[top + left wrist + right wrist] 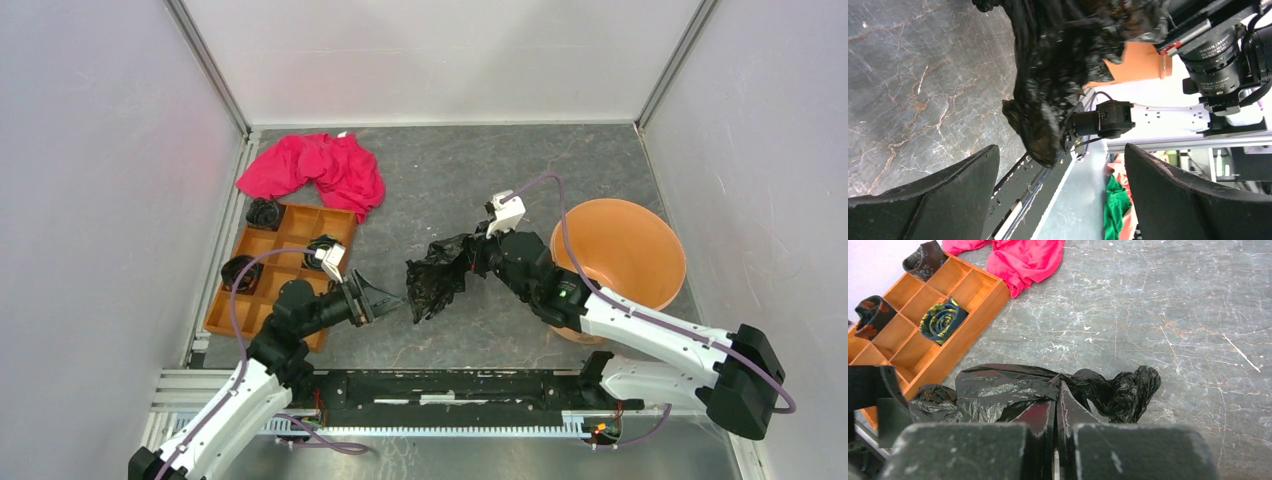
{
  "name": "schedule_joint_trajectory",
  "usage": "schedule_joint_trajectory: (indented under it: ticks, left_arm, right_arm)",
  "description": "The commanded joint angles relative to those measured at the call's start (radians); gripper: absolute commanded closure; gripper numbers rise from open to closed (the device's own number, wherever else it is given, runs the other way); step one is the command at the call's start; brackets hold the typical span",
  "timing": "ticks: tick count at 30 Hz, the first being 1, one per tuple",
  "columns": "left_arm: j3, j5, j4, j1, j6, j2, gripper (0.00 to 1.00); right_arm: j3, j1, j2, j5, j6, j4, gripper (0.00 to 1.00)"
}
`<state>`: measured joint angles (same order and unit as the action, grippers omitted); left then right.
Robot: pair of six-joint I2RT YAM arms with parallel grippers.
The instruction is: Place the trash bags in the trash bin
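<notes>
Top external: right pincer (478,250) clamps trash bag (435,282), apart from bin rim (615,203); left pincer (396,299) (wide) beside.

Black trash bag (437,280), terracotta-orange trash bin (615,245), red cloth (320,168), orange-brown tray (300,220), grey veined table (450,180).

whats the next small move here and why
Probably ease the left gripper forward and close it on the free end of the black bag. Its jaws are open and aimed at that end, while the right gripper pinches the crumpled bag's other end beside the orange bin. Two grips would let the arms spread it.
</notes>
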<state>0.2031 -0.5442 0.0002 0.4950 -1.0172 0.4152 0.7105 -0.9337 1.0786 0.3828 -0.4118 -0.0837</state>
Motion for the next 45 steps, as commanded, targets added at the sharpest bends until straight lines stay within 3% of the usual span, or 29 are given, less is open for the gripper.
schedule_joint_trajectory:
  ticks: [1,9,14,16,19,21,23,26,28,31,33,35,38,41,45]
  left_arm:
    - [-0.078,-0.023,0.304,0.001,-0.162,0.036,0.02]
    - [-0.051,-0.041,0.460,0.027,-0.142,0.219,0.28]
    - [-0.057,-0.017,0.461,0.034,-0.123,0.248,0.48]
    - [-0.032,0.010,0.394,0.034,-0.087,0.262,0.63]
    - [0.085,0.172,0.082,0.031,0.030,0.282,0.95]
    - [0.193,0.333,-0.134,0.019,0.094,0.313,0.98]
    - [0.305,0.414,-0.221,-0.019,0.146,0.382,0.98]
    - [0.561,0.324,-0.232,-0.146,0.227,0.595,0.98]
    - [0.833,0.203,-0.267,-0.200,0.253,0.741,0.98]
    - [1.287,0.102,-0.302,-0.186,0.323,0.854,0.98]
    - [1.443,0.110,-0.221,-0.119,0.388,0.824,0.98]
    - [1.435,0.161,-0.118,-0.026,0.462,0.736,0.98]
    - [1.203,0.242,-0.026,0.014,0.476,0.594,0.98]
    - [0.933,0.395,-0.103,0.013,0.443,0.520,0.98]
    - [0.630,0.480,-0.287,0.011,0.414,0.537,0.98]
  right_arm:
    - [0.049,0.003,-0.031,-0.024,-0.019,-0.010,1.00]
    - [0.048,0.003,-0.028,-0.031,-0.025,-0.007,1.00]
    - [0.026,0.004,-0.026,-0.036,-0.038,-0.008,1.00]
    - [0.013,0.003,-0.024,-0.039,-0.037,-0.010,1.00]
    - [0.001,0.002,-0.007,-0.038,-0.007,-0.003,1.00]
    - [0.011,0.005,0.017,0.011,0.039,0.021,1.00]
    - [0.060,0.016,0.068,0.078,0.099,0.064,1.00]
    - [0.236,0.066,0.157,0.098,0.190,0.178,1.00]
    - [0.431,0.090,0.194,0.106,0.266,0.265,1.00]
    - [0.711,0.089,0.194,0.044,0.402,0.345,1.00]
    - [0.809,0.084,0.145,-0.056,0.476,0.317,1.00]
    - [0.751,0.079,0.053,-0.166,0.511,0.199,1.00]
    - [0.495,0.078,-0.101,-0.251,0.525,-0.040,0.99]
    - [0.248,0.078,-0.134,-0.232,0.533,-0.168,0.99]
    - [0.034,0.078,0.008,-0.268,0.402,-0.131,0.99]
